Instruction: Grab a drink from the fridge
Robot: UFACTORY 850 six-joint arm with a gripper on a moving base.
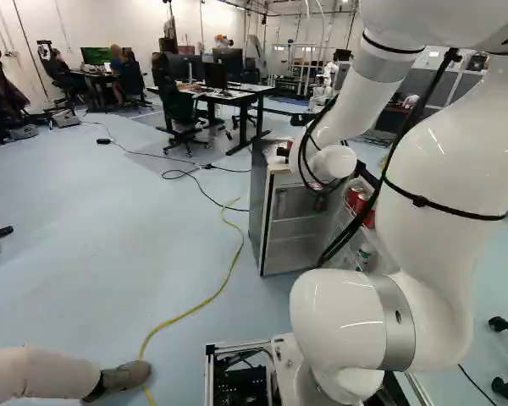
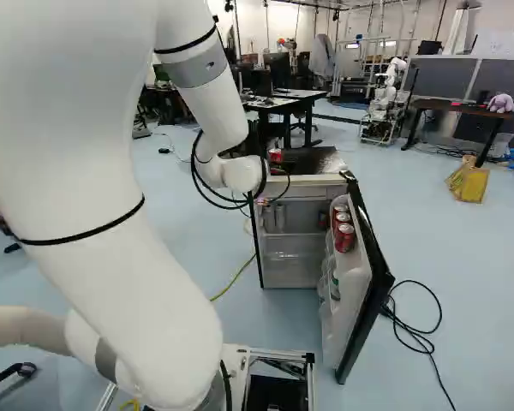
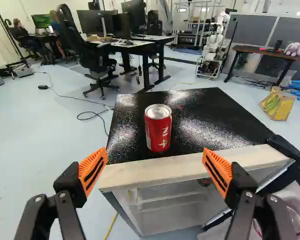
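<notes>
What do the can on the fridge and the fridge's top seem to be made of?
The red can looks like printed metal, probably aluminium: its bare lid shines silver. The fridge's top seems a hard panel, metal or plastic, coated glossy black; its speckled glare suggests fine texture.

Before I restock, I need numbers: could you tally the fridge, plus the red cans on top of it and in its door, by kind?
Red cans: 4 visible (1 on top, 3 in the door)
Fridge: 1
Total: 5
</notes>
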